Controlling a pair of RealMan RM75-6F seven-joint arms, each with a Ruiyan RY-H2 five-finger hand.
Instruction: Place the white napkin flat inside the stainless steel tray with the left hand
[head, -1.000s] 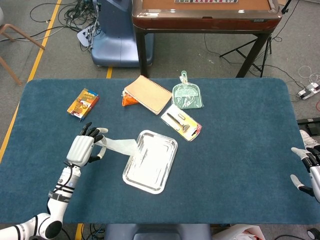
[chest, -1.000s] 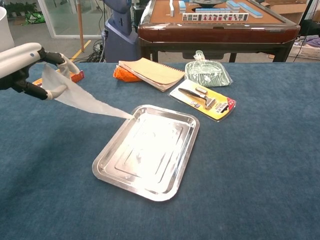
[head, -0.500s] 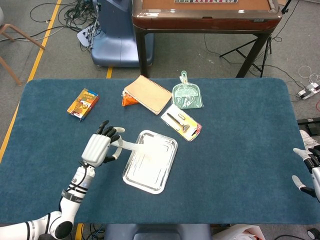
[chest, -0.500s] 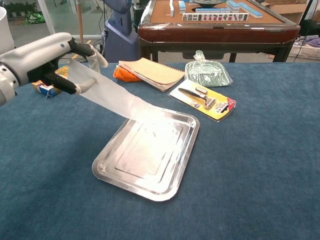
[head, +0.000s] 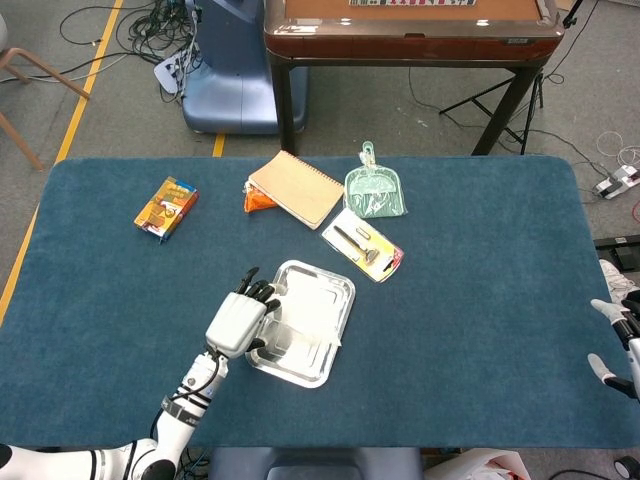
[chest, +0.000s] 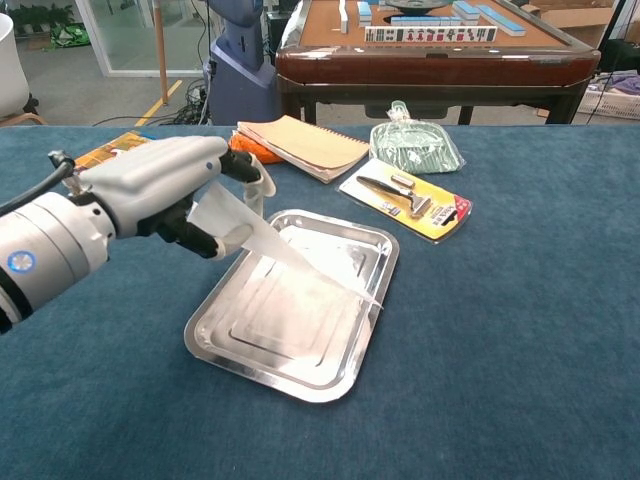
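The left hand (chest: 165, 195) hangs over the near-left rim of the stainless steel tray (chest: 362, 320), its fingers closed on one end of the white napkin (chest: 275, 250). From that pinch the cloth slopes down and away to the right, its long axis running across the tray, and its far tip reaches about to the tray's right rim, touching or just above it; I cannot tell which. So the napkin is held up at one end, not flat yet. My guess is that the coming move turns on lowering the held end straight down onto the tray floor, since the free end already lies over the tray.

The right hand (head: 620, 345) sits far off at the right edge of the table (head: 480, 300), fingers apart and holding nothing, well away from the work.

The tray itself holds nothing but the part of the napkin drooping into it. Toward the back of the table lie a notebook (chest: 300, 145), a green dustpan (chest: 415, 145) and a carded tool pack (chest: 412, 205) just beyond the tray's far-right corner. A small box (head: 166, 207) lies near the back-left corner.
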